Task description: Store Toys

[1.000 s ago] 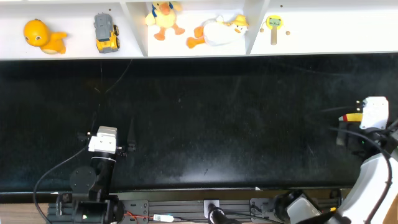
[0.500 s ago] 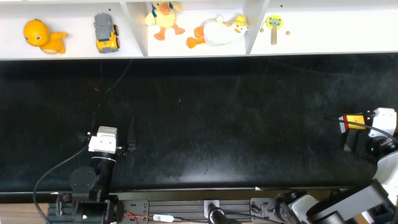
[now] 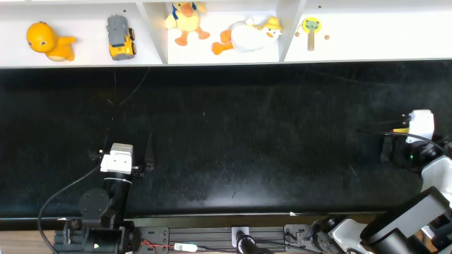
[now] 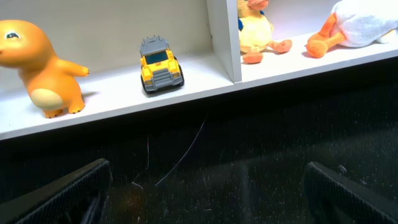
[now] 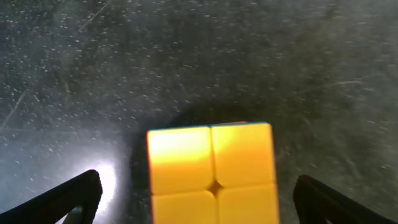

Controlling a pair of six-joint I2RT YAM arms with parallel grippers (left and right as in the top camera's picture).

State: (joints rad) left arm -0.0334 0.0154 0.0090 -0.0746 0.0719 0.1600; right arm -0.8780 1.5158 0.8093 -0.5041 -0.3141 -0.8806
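A yellow-faced puzzle cube (image 5: 211, 168) sits near the right edge of the black bench (image 3: 247, 134), well away from the white shelf (image 3: 226, 58) that runs along the far edge. The right gripper (image 5: 198, 200) hangs straight over the cube with its fingers (image 5: 68, 199) spread; a gap of bare bench shows on each side of the cube, so it is released and not clamped. The cube's top face shows four yellow squares, with a thin line of red and teal along one edge.

The left gripper (image 4: 205, 193) is near the front left corner of the bench, facing the shelf, with its fingers wide apart and nothing between them.

On the shelf, the left compartment holds an orange dinosaur figure (image 3: 49, 41) and a yellow toy truck (image 3: 121, 37), standing apart. The middle compartment holds a yellow plush duck (image 3: 186, 21) and, just beside it, a white plush duck (image 3: 247, 35) lying on its side. The right compartment holds a small green and yellow toy (image 3: 311, 29).
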